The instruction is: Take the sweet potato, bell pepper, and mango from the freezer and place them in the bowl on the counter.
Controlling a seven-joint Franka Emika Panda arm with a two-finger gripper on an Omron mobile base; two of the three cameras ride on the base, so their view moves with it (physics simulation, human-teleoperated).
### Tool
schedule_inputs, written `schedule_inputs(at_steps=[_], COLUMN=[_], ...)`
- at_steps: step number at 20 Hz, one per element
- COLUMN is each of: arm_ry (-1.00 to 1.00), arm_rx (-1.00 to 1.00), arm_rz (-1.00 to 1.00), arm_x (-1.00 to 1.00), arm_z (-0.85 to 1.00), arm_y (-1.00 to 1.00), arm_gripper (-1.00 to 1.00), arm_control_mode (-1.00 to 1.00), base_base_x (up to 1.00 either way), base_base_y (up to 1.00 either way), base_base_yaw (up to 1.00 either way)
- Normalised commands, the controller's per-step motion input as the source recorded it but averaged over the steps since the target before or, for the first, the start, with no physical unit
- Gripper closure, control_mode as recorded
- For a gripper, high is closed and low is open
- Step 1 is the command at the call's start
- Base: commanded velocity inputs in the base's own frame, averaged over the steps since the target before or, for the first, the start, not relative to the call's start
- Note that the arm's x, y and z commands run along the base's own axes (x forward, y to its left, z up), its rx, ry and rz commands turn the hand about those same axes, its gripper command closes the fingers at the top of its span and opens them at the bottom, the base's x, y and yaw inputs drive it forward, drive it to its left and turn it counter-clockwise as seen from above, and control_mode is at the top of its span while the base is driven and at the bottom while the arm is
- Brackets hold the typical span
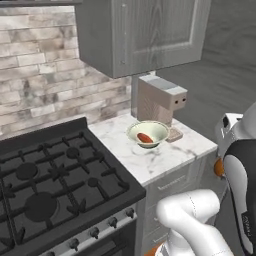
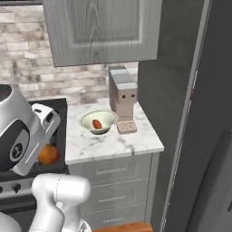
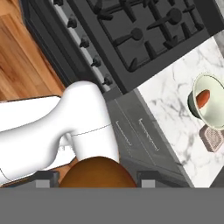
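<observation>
Gripper (image 3: 99, 177) jaws are closed around the mango (image 3: 98, 173), a smooth orange ovoid that swells up between the two dark tips at the bottom of the hand view. From the right base view the same fruit peeks out orange below the hand, low on the left, in front of the stove's edge; from the left base view a sliver of it shows at the far right behind the arm. Held up in the air, the mango is well apart from the bowl (image 1: 131, 134), which sits on the counter (image 1: 150, 162) near its far edge, just beside a brown coffee machine (image 1: 157, 100) standing to its right. Inside the pale cream-green bowl lies the sweet potato (image 1: 145, 137), a small reddish-orange lump resting near the middle of the basin. To the left of the white marble counter is a black gas stove (image 1: 55, 185) with dark grates and a row of knobs along its near front. Grey drawer fronts (image 2: 118, 181) run under the counter, and a grey wall cabinet (image 2: 102, 29) hangs above it against a pale brick wall. Farther right in the right base view rises the tall dark grey freezer (image 2: 199, 113), its side flush against the counter's right end.
</observation>
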Motion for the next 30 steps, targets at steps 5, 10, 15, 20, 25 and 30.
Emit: schedule_inputs(at_steps=[5,10,15,20,25,30], arm_ry=[0.0,0.0,0.0,0.0,-0.01,-0.06], arm_rx=[0.0,0.0,0.0,0.0,0.0,0.0], arm_rz=[0.0,0.0,0.0,0.0,0.0,0.0], arm_x=[0.0,0.0,0.0,0.0,0.17,0.89], arm_z=[0.0,0.0,0.0,0.0,0.0,-0.03], arm_y=[0.0,0.0,0.0,0.0,-0.05,-0.13], arm_gripper=[1.0,1.0,1.0,1.0,1.0,1.0], arm_control_mode=[1.0,1.0,1.0,1.0,-1.0,-1.0], base_base_x=[1.0,1.0,0.9,0.85,0.66,0.0], base_base_y=[-0.26,-0.33,-0.18,-0.13,-0.13,0.0], base_base_yaw=[0.24,0.45,0.56,0.46,0.11,0.0])
